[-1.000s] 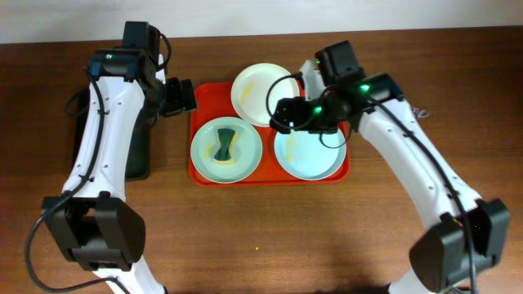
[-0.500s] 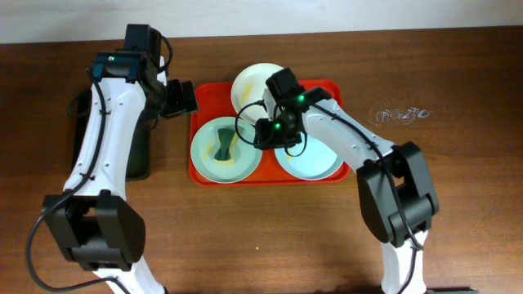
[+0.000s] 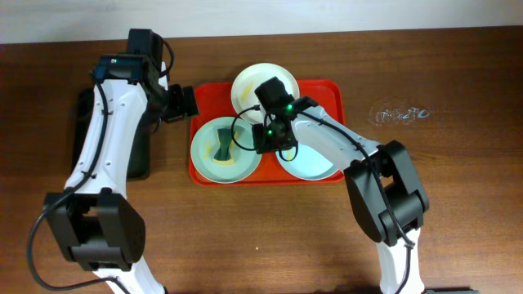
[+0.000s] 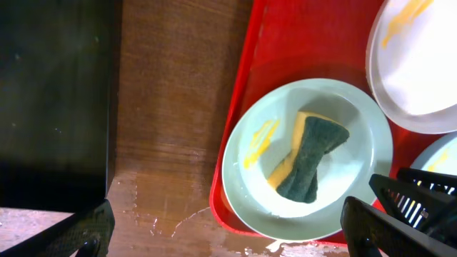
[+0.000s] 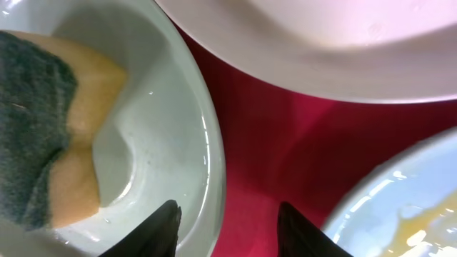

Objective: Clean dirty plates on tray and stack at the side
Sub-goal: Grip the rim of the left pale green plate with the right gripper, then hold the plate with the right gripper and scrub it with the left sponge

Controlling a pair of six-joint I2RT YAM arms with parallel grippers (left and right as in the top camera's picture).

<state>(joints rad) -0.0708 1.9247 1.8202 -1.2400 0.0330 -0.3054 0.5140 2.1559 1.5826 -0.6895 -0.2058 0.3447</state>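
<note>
The red tray (image 3: 204, 102) holds three plates: a white one (image 3: 253, 86) at the back, a mint one (image 3: 225, 151) at the left with a yellow-green sponge (image 3: 223, 143) on it, and a mint one (image 3: 315, 159) at the right with yellow smears. My right gripper (image 3: 263, 140) is open and straddles the right rim of the left mint plate (image 5: 178, 143), one finger inside it, one over the tray (image 5: 250, 143). The sponge (image 5: 50, 128) lies just left of it. My left gripper (image 3: 185, 101) is open above the tray's left edge; its view shows the sponge plate (image 4: 307, 157).
A black tray (image 3: 135, 139) lies left of the red tray, under my left arm. Water is spilled on the wooden table (image 4: 164, 207) beside the tray's edge. A faint wet mark (image 3: 399, 114) shows at the right of the table.
My right gripper has moved left from over the right mint plate to the right rim of the sponge plate. The left arm has hardly moved.
</note>
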